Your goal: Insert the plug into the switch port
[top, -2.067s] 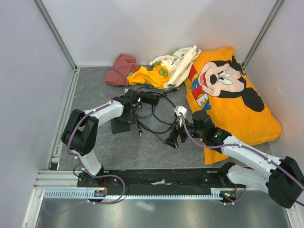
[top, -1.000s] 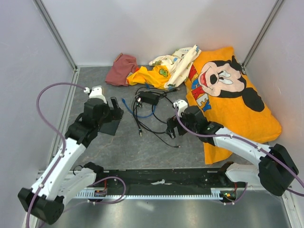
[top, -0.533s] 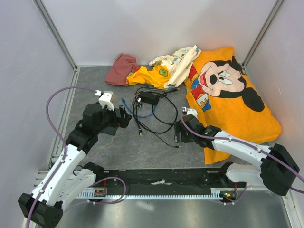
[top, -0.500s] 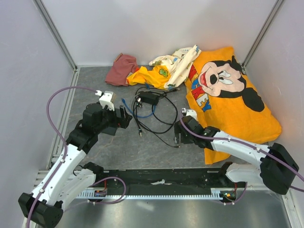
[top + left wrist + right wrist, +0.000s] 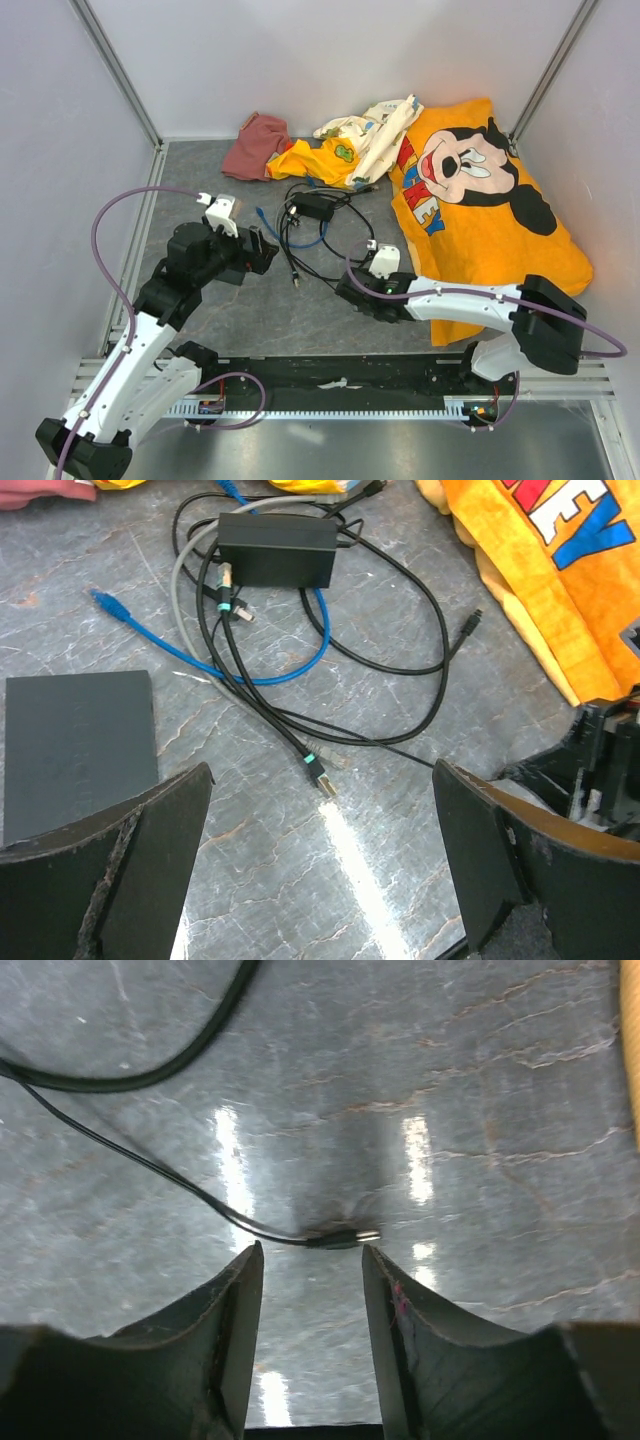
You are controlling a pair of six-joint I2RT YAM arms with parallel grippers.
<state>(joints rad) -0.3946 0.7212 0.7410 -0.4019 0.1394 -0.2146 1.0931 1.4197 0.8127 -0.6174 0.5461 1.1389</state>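
The switch (image 5: 277,563) is a small black box among tangled cables, also seen from above as the switch (image 5: 313,208). The bright-blue cable (image 5: 250,675) loops in front of it. Its plug (image 5: 103,600) lies free on the grey floor to the left, and from above the plug (image 5: 259,211) shows just beyond my left arm. My left gripper (image 5: 320,780) hovers open and empty, well short of the plug. From above, the left gripper (image 5: 262,250) is visible. My right gripper (image 5: 311,1252), seen from above as the right gripper (image 5: 347,286), sits low with jaws apart and empty, and a thin black cable's end (image 5: 340,1238) lies just past its tips.
A dark grey flat pad (image 5: 75,745) lies left of my left fingers. A black cable end with a teal band (image 5: 312,762) lies between them. An orange Mickey shirt (image 5: 480,200) covers the right side. More clothes (image 5: 330,150) are heaped at the back.
My right gripper has swung left and dropped towards the floor, its jaws narrowing. The left arm has risen and turned. Cables and plug have not moved.
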